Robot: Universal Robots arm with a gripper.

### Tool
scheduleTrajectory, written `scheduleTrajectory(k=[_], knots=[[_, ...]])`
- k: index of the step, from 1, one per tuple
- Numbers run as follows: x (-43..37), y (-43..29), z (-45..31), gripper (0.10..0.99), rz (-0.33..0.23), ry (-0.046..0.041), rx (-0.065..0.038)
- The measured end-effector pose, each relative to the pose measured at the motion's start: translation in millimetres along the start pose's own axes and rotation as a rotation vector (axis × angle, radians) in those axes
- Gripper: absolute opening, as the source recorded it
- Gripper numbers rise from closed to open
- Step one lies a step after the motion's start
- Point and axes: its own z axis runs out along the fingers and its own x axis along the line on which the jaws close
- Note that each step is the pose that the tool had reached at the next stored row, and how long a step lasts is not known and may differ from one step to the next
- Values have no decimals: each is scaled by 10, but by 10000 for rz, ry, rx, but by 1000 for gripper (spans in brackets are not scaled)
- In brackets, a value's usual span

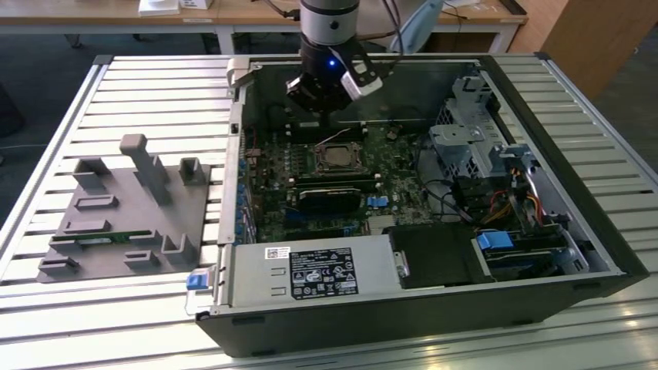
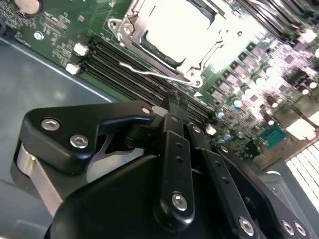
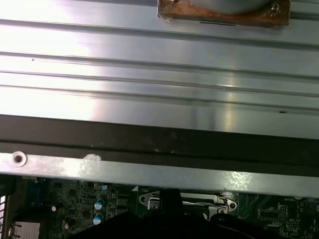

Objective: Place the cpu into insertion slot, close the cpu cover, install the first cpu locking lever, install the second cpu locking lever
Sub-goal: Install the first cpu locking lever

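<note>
While the gripper (image 2: 175,99), fingers pressed together on nothing, hangs over the motherboard (image 1: 396,166) toward the computer case's (image 1: 411,308) back wall, the cpu (image 2: 182,27) lies seated in the insertion slot (image 1: 337,159) just beyond its fingertips, a thin wire locking lever (image 2: 149,72) running between.

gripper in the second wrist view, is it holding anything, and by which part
Nothing is held. The gripper has its fingers shut together with nothing between them, hovering near a thin wire locking lever beside the cpu cover.
</note>
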Motion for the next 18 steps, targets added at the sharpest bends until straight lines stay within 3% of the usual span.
scheduleTrajectory(k=[5, 18], knots=[[-63, -6, 36, 106, 7, 1, -11], [-77, -9, 74, 106, 6, 1, -11]])
